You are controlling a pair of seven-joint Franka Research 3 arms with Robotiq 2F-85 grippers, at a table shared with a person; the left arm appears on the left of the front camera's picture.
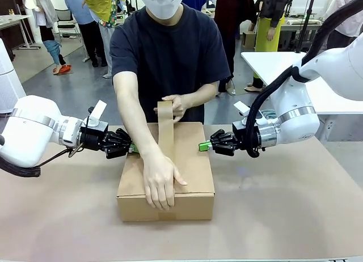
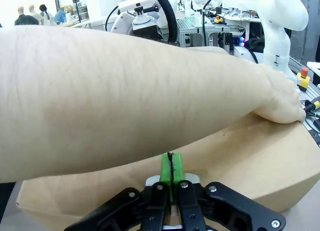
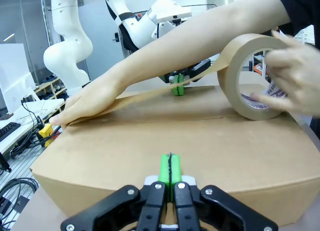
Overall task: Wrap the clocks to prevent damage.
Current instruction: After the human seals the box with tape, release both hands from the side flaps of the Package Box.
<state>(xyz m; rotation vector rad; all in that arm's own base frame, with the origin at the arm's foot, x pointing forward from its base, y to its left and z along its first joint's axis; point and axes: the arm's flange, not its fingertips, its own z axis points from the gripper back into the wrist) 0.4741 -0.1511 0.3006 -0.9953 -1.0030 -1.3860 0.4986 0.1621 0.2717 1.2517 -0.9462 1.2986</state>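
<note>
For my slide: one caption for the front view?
Person tapes cardboard box while two shut grippers brace its sides.

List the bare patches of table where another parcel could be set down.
Free: table right of the cardboard box, and the left stretch under the left gripper. Crowded: the box top, with hand, tape and right gripper.
</note>
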